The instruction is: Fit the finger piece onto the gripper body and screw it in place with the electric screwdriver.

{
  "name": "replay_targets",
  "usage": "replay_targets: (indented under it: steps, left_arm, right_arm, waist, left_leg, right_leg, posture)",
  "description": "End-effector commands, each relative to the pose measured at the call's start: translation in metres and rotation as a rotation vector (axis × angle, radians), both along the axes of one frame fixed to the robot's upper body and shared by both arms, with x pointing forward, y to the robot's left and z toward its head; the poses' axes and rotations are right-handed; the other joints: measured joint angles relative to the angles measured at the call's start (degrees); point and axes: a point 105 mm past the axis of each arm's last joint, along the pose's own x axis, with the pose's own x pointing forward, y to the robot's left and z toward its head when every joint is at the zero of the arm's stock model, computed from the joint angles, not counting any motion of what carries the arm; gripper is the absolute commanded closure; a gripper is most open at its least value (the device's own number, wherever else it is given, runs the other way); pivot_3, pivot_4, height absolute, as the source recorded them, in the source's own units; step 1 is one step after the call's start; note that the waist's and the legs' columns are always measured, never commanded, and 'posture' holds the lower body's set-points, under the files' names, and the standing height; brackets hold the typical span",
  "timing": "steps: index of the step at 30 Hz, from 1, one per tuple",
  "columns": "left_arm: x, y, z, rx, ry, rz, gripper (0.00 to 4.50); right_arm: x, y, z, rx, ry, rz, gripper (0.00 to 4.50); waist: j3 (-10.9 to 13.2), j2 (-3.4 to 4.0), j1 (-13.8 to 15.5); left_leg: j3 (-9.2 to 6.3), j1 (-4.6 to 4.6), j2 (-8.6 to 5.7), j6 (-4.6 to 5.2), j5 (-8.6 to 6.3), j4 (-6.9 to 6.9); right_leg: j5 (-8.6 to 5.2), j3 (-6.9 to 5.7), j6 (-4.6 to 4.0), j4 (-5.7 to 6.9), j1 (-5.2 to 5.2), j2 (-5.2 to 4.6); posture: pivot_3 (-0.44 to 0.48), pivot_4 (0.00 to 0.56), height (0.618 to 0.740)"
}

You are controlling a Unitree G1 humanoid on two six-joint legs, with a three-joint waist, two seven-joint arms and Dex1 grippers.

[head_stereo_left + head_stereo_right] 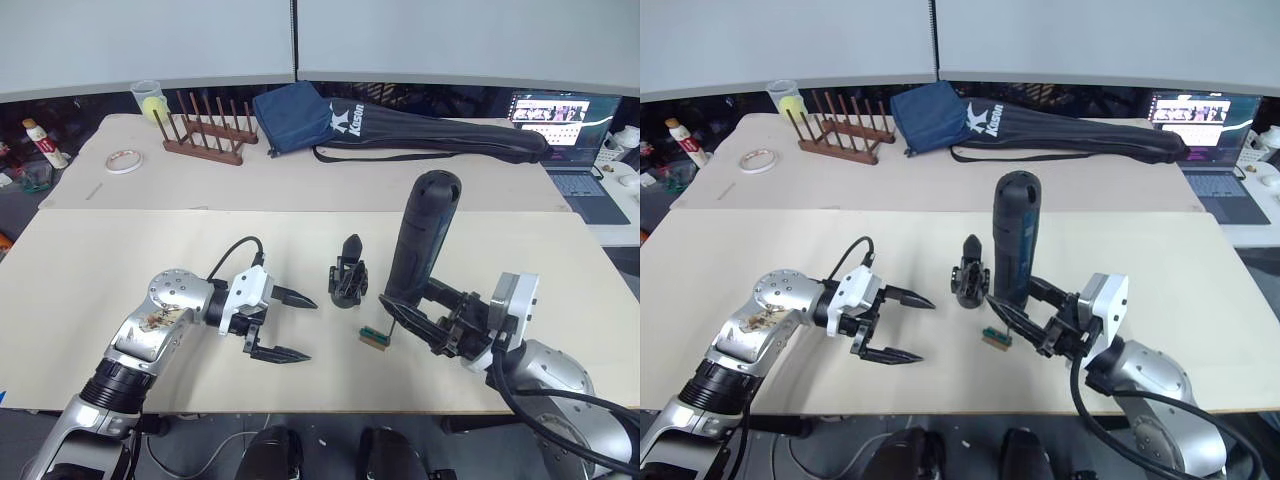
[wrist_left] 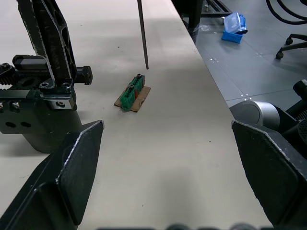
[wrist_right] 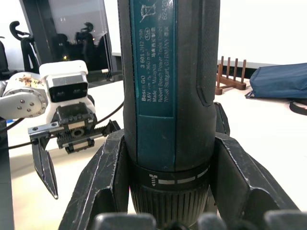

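Note:
The gripper body (image 1: 348, 277) stands in the middle of the pale table (image 1: 90, 270), and a pointed black finger rises from it; whether that is the finger piece I cannot tell. My right gripper (image 1: 405, 305) is shut on the lower end of the electric screwdriver (image 1: 425, 235), which stands nearly upright just right of the body. Its thin bit (image 2: 143, 33) ends just above a tiny green-and-red piece (image 1: 375, 338). My left gripper (image 1: 310, 328) is open and holds nothing, left of the body, fingers pointing right.
The far table holds a dark blue bag (image 1: 295, 115), a long black bag (image 1: 440, 135), a wooden peg rack (image 1: 205, 138), a tape roll (image 1: 124, 160) and a cup (image 1: 148, 98). A laptop (image 1: 572, 140) sits far right. The table's front edge (image 1: 330, 412) runs close below both grippers.

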Motion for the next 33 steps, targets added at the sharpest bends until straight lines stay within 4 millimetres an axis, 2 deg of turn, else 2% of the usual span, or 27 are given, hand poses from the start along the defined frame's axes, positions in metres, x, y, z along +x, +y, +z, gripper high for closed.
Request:
replay_targets:
  steps: [1, 33]
  left_arm:
    - [-0.0022, -0.0028, 0.0084, -0.014, -0.044, -0.019, 0.00]
    - [-0.0008, -0.0027, 0.0092, -0.002, -0.051, -0.016, 0.00]
  right_arm:
    - [-0.0066, 0.0026, 0.0137, 0.024, -0.084, 0.019, 2.59]
    - [0.0022, 0.0051, 0.0177, 0.003, -0.114, -0.002, 2.59]
  waist:
    - [0.00, 0.00, 0.00]
    - [0.00, 0.00, 0.00]
  left_leg:
    - [0.00, 0.00, 0.00, 0.00, 0.00, 0.00]
    - [0.00, 0.00, 0.00, -0.01, 0.00, 0.00]
  right_leg:
    - [0.00, 0.00, 0.00, 0.00, 0.00, 0.00]
    - [0.00, 0.00, 0.00, 0.00, 0.00, 0.00]
  posture:
    - [0.000, 0.150, 0.740]
    - [0.000, 0.150, 0.740]
